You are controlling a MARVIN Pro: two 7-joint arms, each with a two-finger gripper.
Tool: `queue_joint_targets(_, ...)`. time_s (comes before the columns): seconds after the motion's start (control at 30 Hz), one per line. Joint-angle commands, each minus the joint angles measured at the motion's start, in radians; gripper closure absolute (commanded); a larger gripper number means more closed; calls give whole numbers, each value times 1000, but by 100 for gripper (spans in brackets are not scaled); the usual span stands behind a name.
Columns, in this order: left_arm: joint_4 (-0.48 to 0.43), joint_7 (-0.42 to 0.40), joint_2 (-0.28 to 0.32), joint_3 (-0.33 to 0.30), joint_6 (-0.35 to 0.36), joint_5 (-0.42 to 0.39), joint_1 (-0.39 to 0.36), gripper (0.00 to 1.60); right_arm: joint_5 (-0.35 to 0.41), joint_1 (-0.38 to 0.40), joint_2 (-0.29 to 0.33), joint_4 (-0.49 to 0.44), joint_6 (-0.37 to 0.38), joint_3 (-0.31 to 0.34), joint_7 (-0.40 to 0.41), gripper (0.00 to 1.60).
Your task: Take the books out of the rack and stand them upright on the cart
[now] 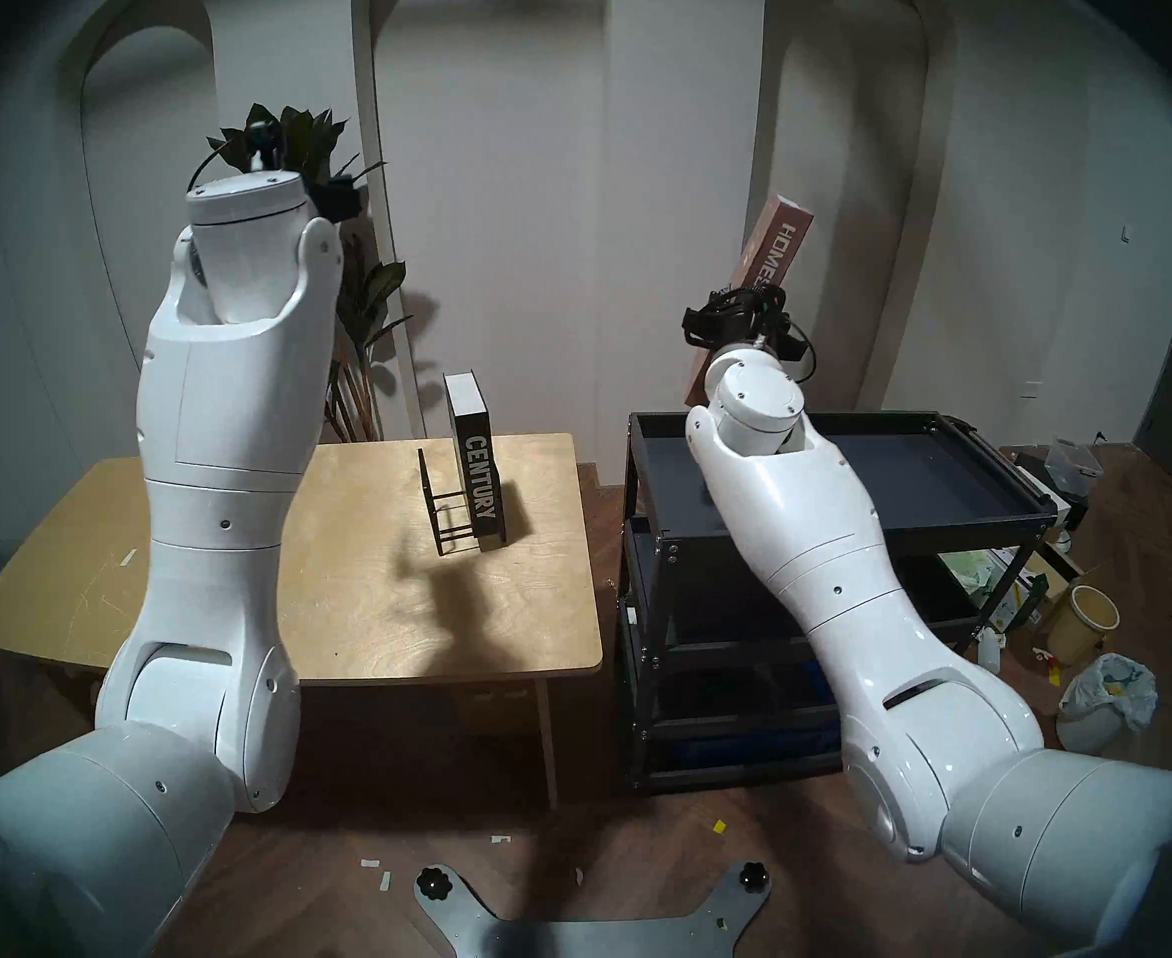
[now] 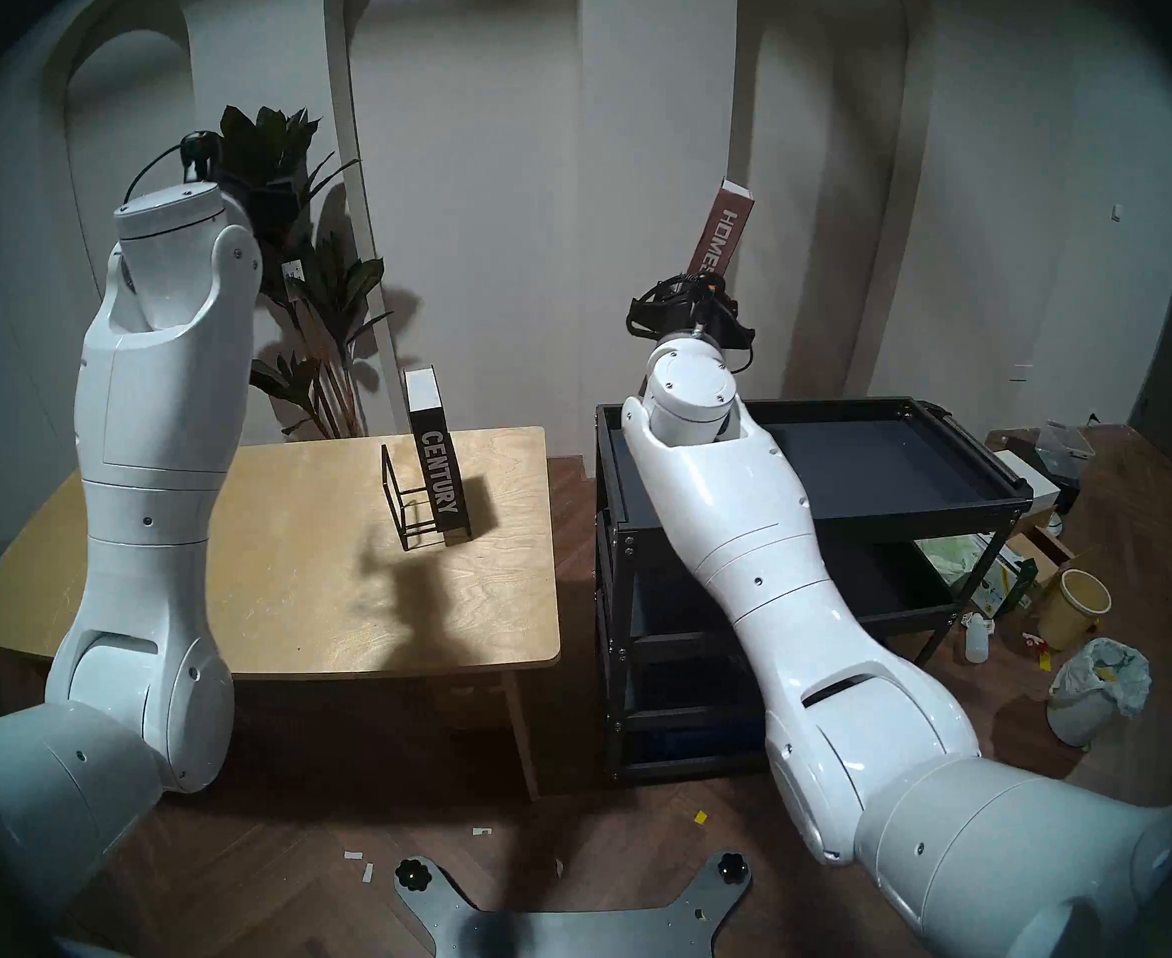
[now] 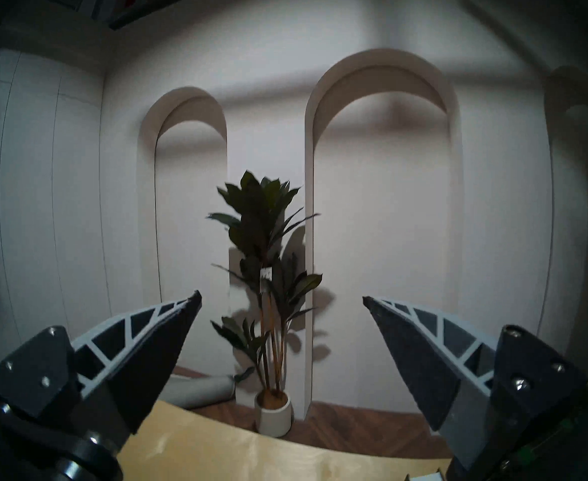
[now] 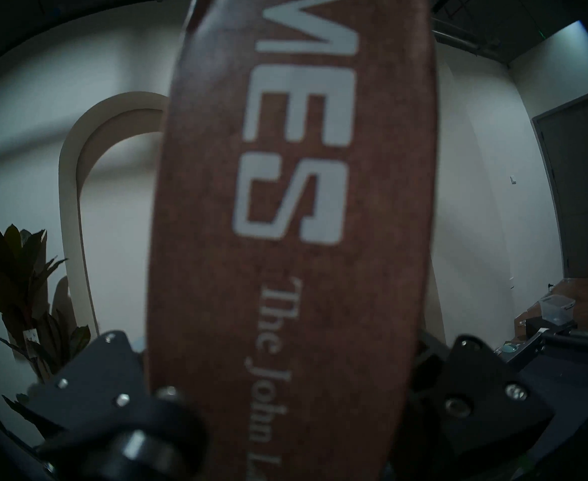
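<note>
Transfer of the first book, mid-carry. My right fingers (image 4: 285,418) are closed on the tall brown hardcover lettered "HOMES" (image 1: 769,258), gripping it around the middle of its height; it hangs tilted in the air above the near left corner of the large black metal three-tier cart (image 1: 984,514), touching no shelf. My left fingers (image 3: 282,299) stand spread wide and hold nothing, raised and facing the potted plant (image 3: 271,296) against the wall. The shorter black hardcover lettered "CENTURY" (image 1: 479,479) stands upright in the small black wire rack (image 1: 445,514) on the light wooden desk (image 1: 362,590). Next, I judge, the brown book must be turned to vertical, lowered until its bottom edge rests flat on the top tray, and released only once it balances; the lean risks a topple. Count: two books, one carried and one racked; one rack; one cart, its visible top tray bare; one desk.
</note>
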Motion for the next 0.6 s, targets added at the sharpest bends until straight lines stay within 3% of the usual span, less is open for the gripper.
queue_joint_targets(0.0,40,-83,46,-45,11,-55,38,0,9,100,123,65,90,33,114,160)
queue_joint_targets(0.3,76,-202,85,-59,35,-121,88,0,33,140,227,199,184,21,284,160)
queue_joint_targets(0.57,79,-277,111,-57,31,-148,140,0,50,129,318,252,117,-4,442,160)
